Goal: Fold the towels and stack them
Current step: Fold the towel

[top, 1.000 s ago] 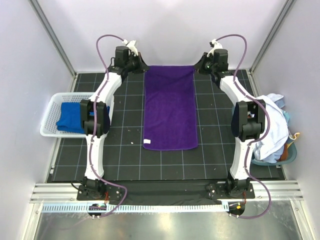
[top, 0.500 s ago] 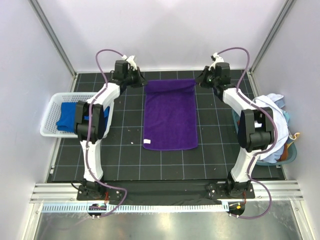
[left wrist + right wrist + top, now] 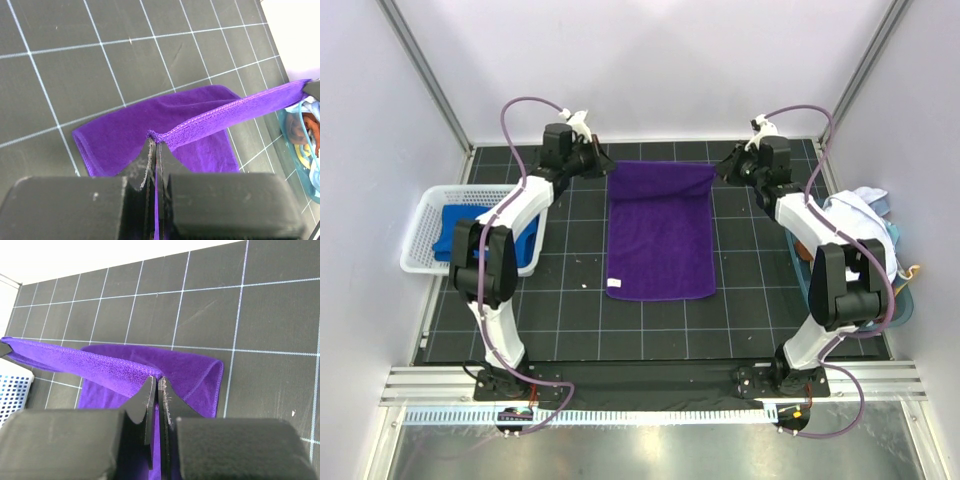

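Observation:
The purple towel (image 3: 660, 240) lies lengthwise on the black grid mat, its far edge lifted and curled toward the near side. My left gripper (image 3: 604, 168) is shut on the far left corner (image 3: 156, 136), and my right gripper (image 3: 723, 172) is shut on the far right corner (image 3: 159, 375). The hem runs taut between them (image 3: 235, 112). The blue towel (image 3: 458, 232) lies in the white basket (image 3: 418, 250) at the left. A white towel (image 3: 865, 255) is heaped over a teal bin at the right.
The teal bin (image 3: 905, 310) at the right edge holds more cloth under the white heap. The basket's corner (image 3: 12, 390) shows in the right wrist view. White walls and metal posts close in the back and sides. The arm bases stand at the near rail.
Both grippers have lifted the purple towel's far edge and drawn it a little toward the near side. The arms have swung outward at the elbows.

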